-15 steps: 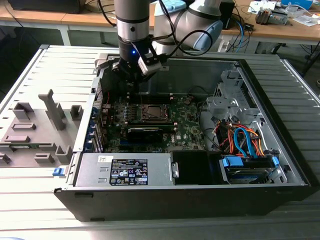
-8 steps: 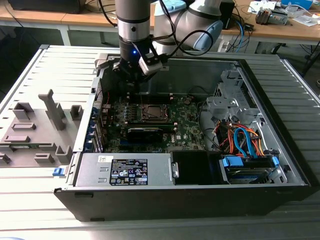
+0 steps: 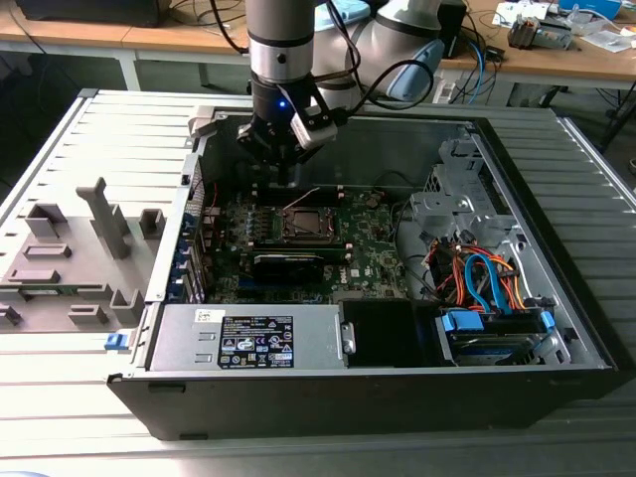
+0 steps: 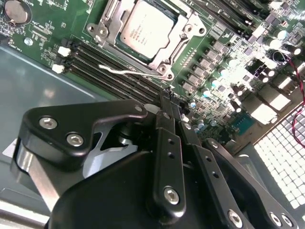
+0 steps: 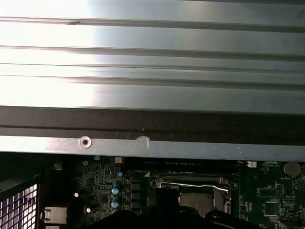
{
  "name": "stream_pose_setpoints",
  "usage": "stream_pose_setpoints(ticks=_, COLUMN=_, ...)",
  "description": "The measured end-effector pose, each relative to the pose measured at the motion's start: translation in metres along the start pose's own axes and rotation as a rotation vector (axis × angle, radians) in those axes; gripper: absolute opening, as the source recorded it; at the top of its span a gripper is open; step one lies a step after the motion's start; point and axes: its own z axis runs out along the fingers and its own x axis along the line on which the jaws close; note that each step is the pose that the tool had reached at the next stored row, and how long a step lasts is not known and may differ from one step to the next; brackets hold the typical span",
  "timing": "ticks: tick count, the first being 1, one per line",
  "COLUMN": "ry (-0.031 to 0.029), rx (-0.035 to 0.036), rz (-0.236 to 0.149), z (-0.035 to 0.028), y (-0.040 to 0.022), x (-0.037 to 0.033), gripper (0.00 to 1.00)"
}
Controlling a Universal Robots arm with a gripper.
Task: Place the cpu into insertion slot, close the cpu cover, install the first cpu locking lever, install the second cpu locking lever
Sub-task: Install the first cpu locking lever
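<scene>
The cpu [image 4: 145,28] lies with its silvery face up in the insertion slot [image 3: 306,221] on the green motherboard [image 4: 43,24]. The cpu cover [image 4: 188,26], a metal frame, lies flat around it. A thin wire locking lever [image 4: 128,71] runs along the socket edge beside the memory slots; in the first wrist view a lever [image 5: 190,184] crosses the socket's edge. My gripper [image 4: 172,107] hangs just above the board on the memory-slot side of the socket, fingers pressed together and holding nothing. In the exterior view the gripper [image 3: 283,171] is just behind the socket.
The open computer case [image 3: 328,397] surrounds the board, with its metal wall [image 5: 152,148] close behind the gripper. A long black card [image 3: 298,263], a power supply [image 3: 248,338] and a drive bay with coloured cables [image 3: 487,288] lie around the socket. Grey fixtures [image 3: 79,248] stand outside at the exterior view's left.
</scene>
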Motion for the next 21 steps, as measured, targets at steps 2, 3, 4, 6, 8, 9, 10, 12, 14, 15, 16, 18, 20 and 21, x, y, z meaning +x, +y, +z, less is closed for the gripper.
stream_pose_setpoints(ticks=2, ry=-0.0001, rx=-0.0001, rz=0.0, z=0.0001, y=0.0, x=-0.0001, gripper=0.11)
stream_pose_setpoints(ticks=3, ry=-0.0002, rx=-0.0001, rz=-0.001, z=0.0008, y=0.0, x=-0.0001, gripper=0.11)
stream_pose_setpoints(ticks=4, ry=0.0, rx=0.0, rz=-0.001, z=0.003, y=0.0, x=0.0, gripper=0.11)
stream_pose_setpoints(ticks=6, ry=0.0, rx=0.0012, rz=-0.004, z=0.0065, y=-0.0002, x=0.0, gripper=0.11)
stream_pose_setpoints(ticks=8, ry=0.0002, rx=0.0053, rz=-0.005, z=0.0106, y=-0.0002, x=0.0001, gripper=0.11)
stream_pose_setpoints(ticks=9, ry=0.0003, rx=0.0073, rz=-0.006, z=0.0131, y=-0.0003, x=0.0001, gripper=0.11)
stream_pose_setpoints(ticks=10, ry=0.0005, rx=0.0126, rz=-0.005, z=0.0162, y=-0.0002, x=0.0003, gripper=0.11)
stream_pose_setpoints(ticks=12, ry=0.001, rx=0.0267, rz=-0.006, z=0.0188, y=0.0004, x=0.0001, gripper=0.11)
stream_pose_setpoints(ticks=14, ry=0.0013, rx=0.0373, rz=-0.006, z=0.021, y=0.0015, x=-0.0004, gripper=0.11)
stream_pose_setpoints(ticks=15, ry=0.0015, rx=0.0426, rz=-0.006, z=0.0226, y=0.0023, x=-0.0009, gripper=0.11)
stream_pose_setpoints(ticks=16, ry=0.0017, rx=0.0436, rz=-0.006, z=0.0237, y=0.0028, x=-0.0013, gripper=0.11)
stream_pose_setpoints(ticks=18, ry=0.0015, rx=0.0438, rz=-0.006, z=0.0264, y=0.004, x=-0.0019, gripper=0.11)
stream_pose_setpoints(ticks=20, ry=0.0016, rx=0.0439, rz=-0.006, z=0.0291, y=0.0043, x=-0.0025, gripper=0.11)
stream_pose_setpoints(ticks=21, ry=0.0015, rx=0.0438, rz=-0.006, z=0.0304, y=0.0044, x=-0.003, gripper=0.11)
